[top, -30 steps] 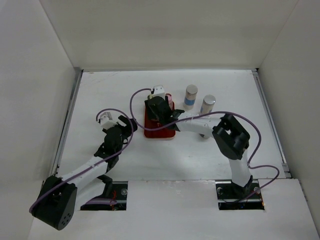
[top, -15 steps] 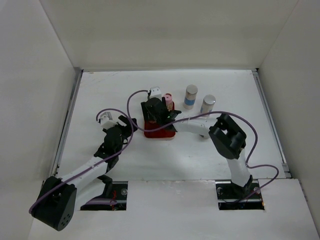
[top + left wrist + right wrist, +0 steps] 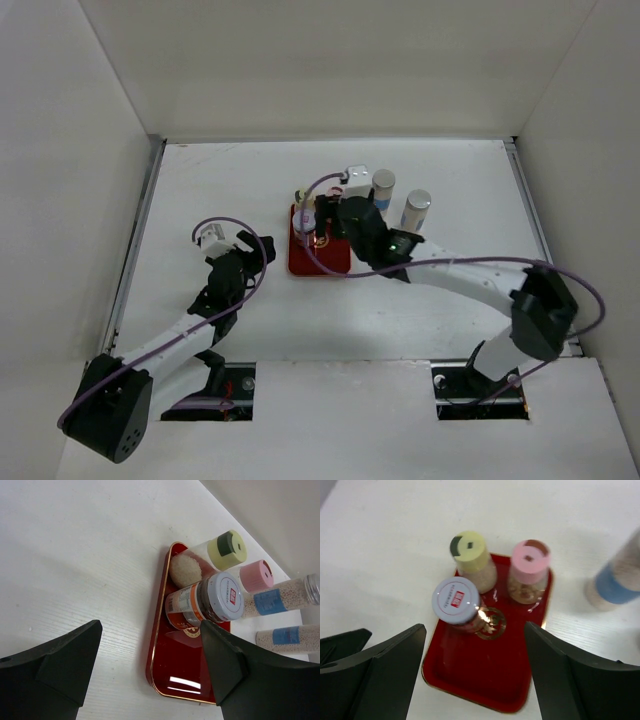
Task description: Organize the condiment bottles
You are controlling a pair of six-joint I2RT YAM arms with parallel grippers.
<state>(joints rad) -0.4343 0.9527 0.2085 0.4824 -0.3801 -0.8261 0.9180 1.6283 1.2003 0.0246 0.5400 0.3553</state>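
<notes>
Gaping empty, the left pincer point(image 3: 150, 630) and right pincer point(image 3: 475, 630) suit a tall grey-capped bottle point(image 3: 415, 210): probably light, rigid, slick, best pinched mid-label.

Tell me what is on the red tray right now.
Three bottles stand on the red tray: yellow-capped bottle, pink-capped bottle and white-lidded bottle. Its other end is bare. From above, the right arm covers part of the tray.

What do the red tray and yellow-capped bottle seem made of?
Red tray: glossy lacquered metal or plastic, judging by sharp reflections and a gold rim. Yellow-capped bottle: clear plastic or glass body, white grains visible through it; matte cap, probably plastic.
</notes>
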